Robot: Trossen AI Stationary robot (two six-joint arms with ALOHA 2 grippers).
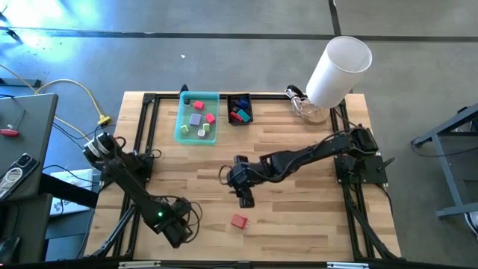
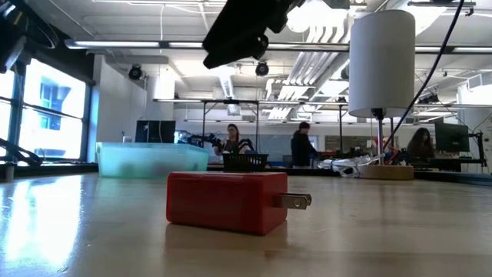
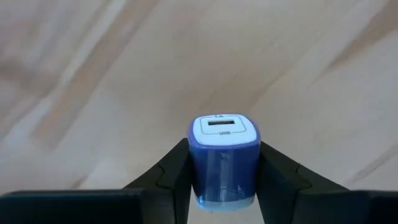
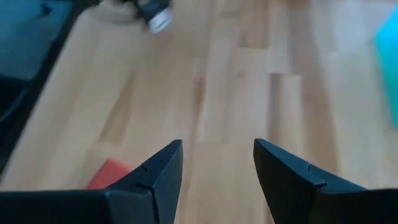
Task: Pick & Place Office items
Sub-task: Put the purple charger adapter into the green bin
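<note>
A blue and white charger block [image 3: 224,155], its USB port facing the camera, stands between the fingers of my left gripper [image 3: 224,171]. That gripper is near the table's near left corner [image 1: 179,228], and the high view hides the block under it. A red plug block [image 1: 239,221] [image 2: 227,201] lies flat on the wood with its prongs pointing sideways. Just beyond it my right gripper [image 1: 245,198] [image 4: 217,162] hangs open above the table, slanting down, with nothing between its fingers. The red block [image 4: 111,174] shows beside one finger. My left gripper pinches the blue block by two opposite side walls [image 3: 198,171], one dark finger [image 3: 168,183] on each. The fingers come from above and point down. The block stands upright with its port face up. Whether its bottom rests on the wood I cannot tell.
A teal tray [image 1: 198,118] holding several small coloured pieces and a black basket [image 1: 240,109] stand at the table's far edge. A large white cylinder [image 1: 340,67] rises at the far right. Black frame rails run along the table's left and right sides.
</note>
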